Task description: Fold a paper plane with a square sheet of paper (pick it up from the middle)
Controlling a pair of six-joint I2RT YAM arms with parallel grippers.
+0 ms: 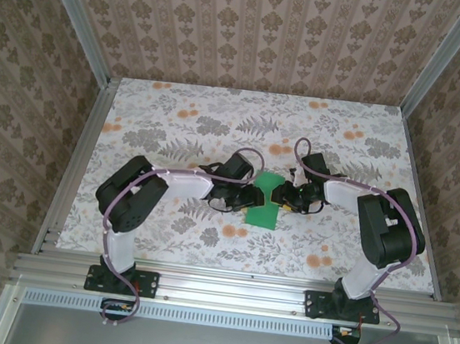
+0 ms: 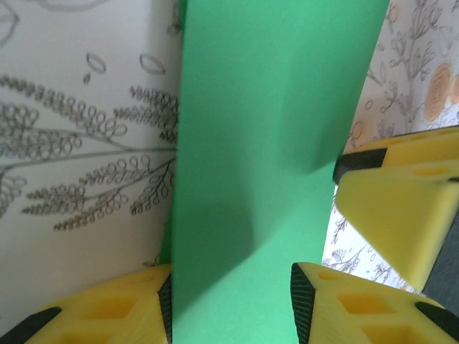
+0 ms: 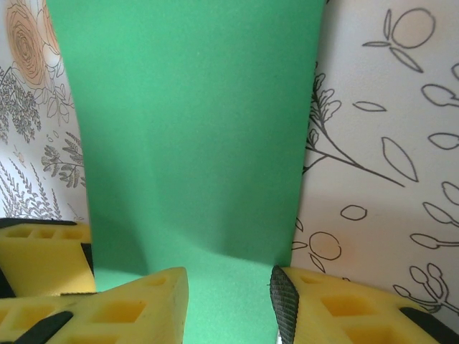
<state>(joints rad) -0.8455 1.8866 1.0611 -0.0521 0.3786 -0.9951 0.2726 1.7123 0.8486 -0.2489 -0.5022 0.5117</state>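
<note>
The square sheet of paper (image 1: 265,203) is bright green and lies on the flowered table between my two grippers, a little raised at its far end. My left gripper (image 1: 254,197) comes at it from the left and my right gripper (image 1: 281,198) from the right. In the left wrist view the paper (image 2: 272,143) runs as a tall band through the left gripper (image 2: 229,308), whose jaws stand apart with the paper spanning the gap. In the right wrist view the paper (image 3: 193,129) bends softly and passes under the open right gripper (image 3: 226,304).
The floral tablecloth (image 1: 219,120) stretches away behind and to both sides of the paper. Aluminium rails (image 1: 233,286) bound the table at the near edge and sides, with patterned walls around. One right gripper finger (image 2: 401,215) sits close beside my left fingers.
</note>
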